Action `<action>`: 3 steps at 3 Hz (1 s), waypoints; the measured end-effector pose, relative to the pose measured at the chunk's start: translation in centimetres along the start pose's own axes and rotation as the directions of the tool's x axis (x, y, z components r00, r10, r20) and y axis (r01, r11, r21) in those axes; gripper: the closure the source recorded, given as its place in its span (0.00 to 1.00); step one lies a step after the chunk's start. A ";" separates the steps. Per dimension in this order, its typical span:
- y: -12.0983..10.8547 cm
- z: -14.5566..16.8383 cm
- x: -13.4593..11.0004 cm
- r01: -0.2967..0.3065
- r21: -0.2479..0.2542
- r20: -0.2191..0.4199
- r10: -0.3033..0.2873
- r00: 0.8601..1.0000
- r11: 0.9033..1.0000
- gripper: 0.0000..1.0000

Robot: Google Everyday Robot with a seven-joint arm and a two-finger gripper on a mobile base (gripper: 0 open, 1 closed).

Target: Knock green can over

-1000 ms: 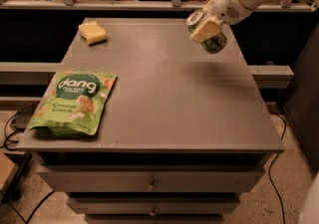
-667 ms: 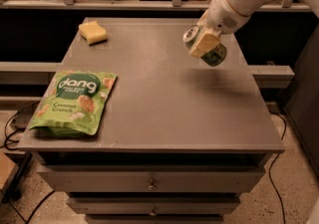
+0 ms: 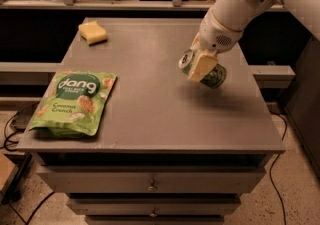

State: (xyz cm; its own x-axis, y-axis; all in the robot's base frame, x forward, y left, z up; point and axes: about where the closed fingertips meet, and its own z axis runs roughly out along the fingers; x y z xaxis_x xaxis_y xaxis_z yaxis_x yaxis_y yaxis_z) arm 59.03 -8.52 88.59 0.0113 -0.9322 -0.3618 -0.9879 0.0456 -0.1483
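Green can (image 3: 216, 76): tipped almost sideways over the right of the worktop (image 3: 150, 114), being let go by the tool (image 3: 201, 67). The tilt is presumably for laying it over.

White smooth arm (image 3: 242, 6), fat rounded segments; dark dotted vent patch (image 3: 223, 40) on wrist; gripper (image 3: 205, 69) at arm's lower end, centre-right of view; cream-yellow flat jaws.

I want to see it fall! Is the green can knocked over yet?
Nearly. Done: the gripper has begun to let go of the green can, which is tipped sideways. In hand: the can seems to hang just above the table, with its shadow underneath. Left: finish letting go.
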 end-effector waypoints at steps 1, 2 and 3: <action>0.0 0.1 0.0 0.001 -0.001 0.000 -0.001 1.000 1.000 0.17; 0.0 0.2 -0.2 0.003 -0.001 0.001 -0.003 1.000 1.000 0.00; 0.0 0.2 -0.2 0.003 -0.001 0.001 -0.003 1.000 1.000 0.00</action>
